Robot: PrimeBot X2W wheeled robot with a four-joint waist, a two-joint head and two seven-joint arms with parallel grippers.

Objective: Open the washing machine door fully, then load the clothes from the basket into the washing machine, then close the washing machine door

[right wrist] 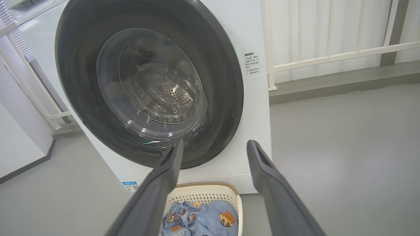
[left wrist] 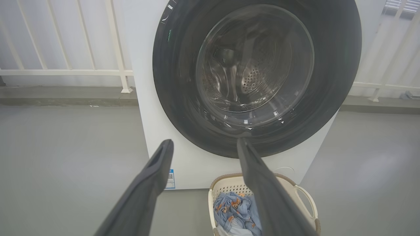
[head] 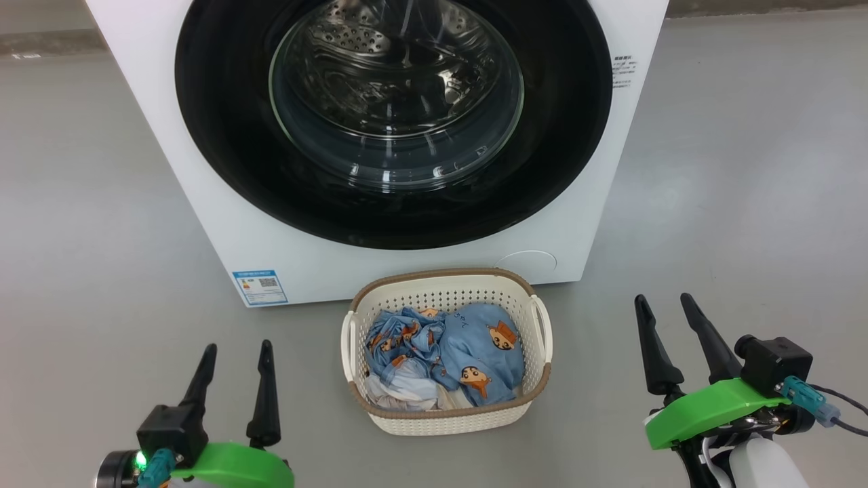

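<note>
We saw the door [head: 224, 135] shut on the washer [head: 305, 264]. The basket [head: 447, 420] sat on the floor [head: 102, 237] just in front of it, clothes [head: 481, 352] piled inside. Left jaws and right jaws were both spread and empty, high over the floor either side of the basket.

The grey floor [head: 88, 271] bears the white washing machine [head: 325, 264]; the cream basket [head: 447, 423] stands just before the machine's front.

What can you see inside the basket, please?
The basket holds crumpled light blue clothes printed with orange-brown cartoon faces, plus pale white cloth at its near end. Anything beneath them is covered.
</note>
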